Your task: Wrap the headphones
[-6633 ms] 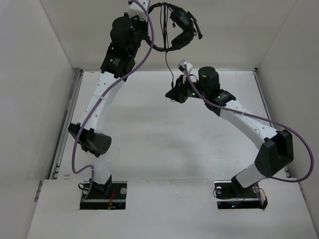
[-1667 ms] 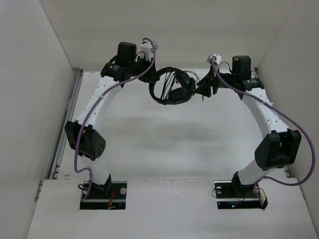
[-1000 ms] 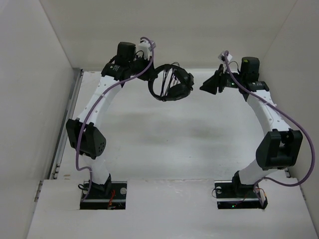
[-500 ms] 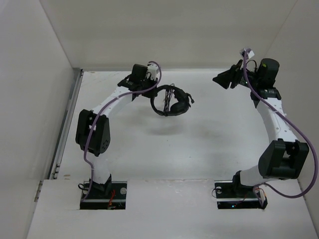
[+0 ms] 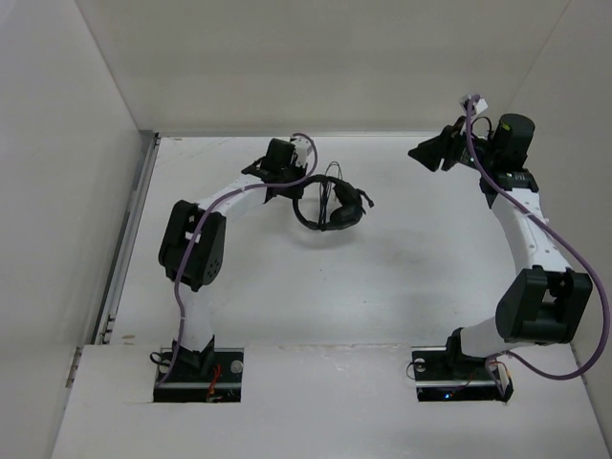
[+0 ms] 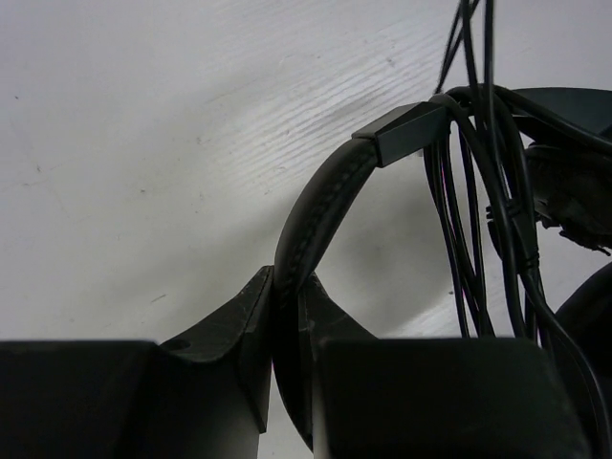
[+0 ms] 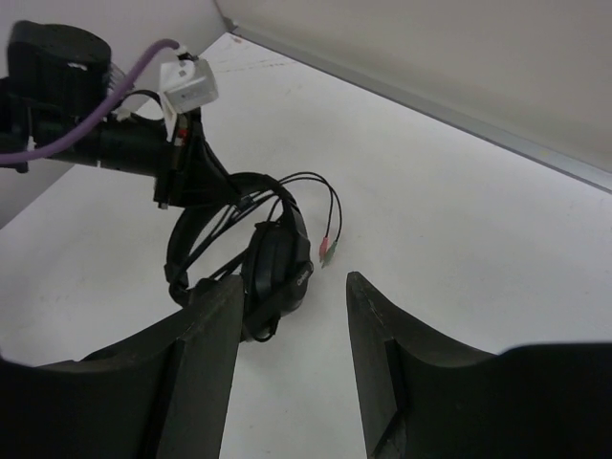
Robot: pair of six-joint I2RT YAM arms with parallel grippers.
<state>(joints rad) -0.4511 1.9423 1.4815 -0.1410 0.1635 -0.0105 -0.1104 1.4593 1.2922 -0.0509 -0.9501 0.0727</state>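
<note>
Top external view: the left gripper [image 5: 295,187] is closed on the headphones [image 5: 330,207], gripping the headband at its 9 o'clock side. The headphones sit over the far half of the table [image 5: 382,287], slightly toward 11 o'clock from its centre, with their shadow on the surface at 7 o'clock. Whether the earcups touch the table cannot be determined. The right gripper [image 5: 426,153] is raised at 2 o'clock from the headphones, well apart from them, and holds nothing. Left wrist view: both fingers are clamped tight on the padded headband [image 6: 320,206], which curves up from between them toward 1 o'clock. Several turns of thin black cable [image 6: 473,220] cross the headband at 2 o'clock and hang down on the 3 o'clock side. Right wrist view: the jaws stand about half open and empty, framing the headphones beyond them. One earcup [image 7: 279,260] faces the camera. Two light-tipped plugs [image 7: 325,251] hang free just beside it at 3 o'clock. A purple arm cable [image 7: 91,110] runs along the left wrist at 10 o'clock.
</note>
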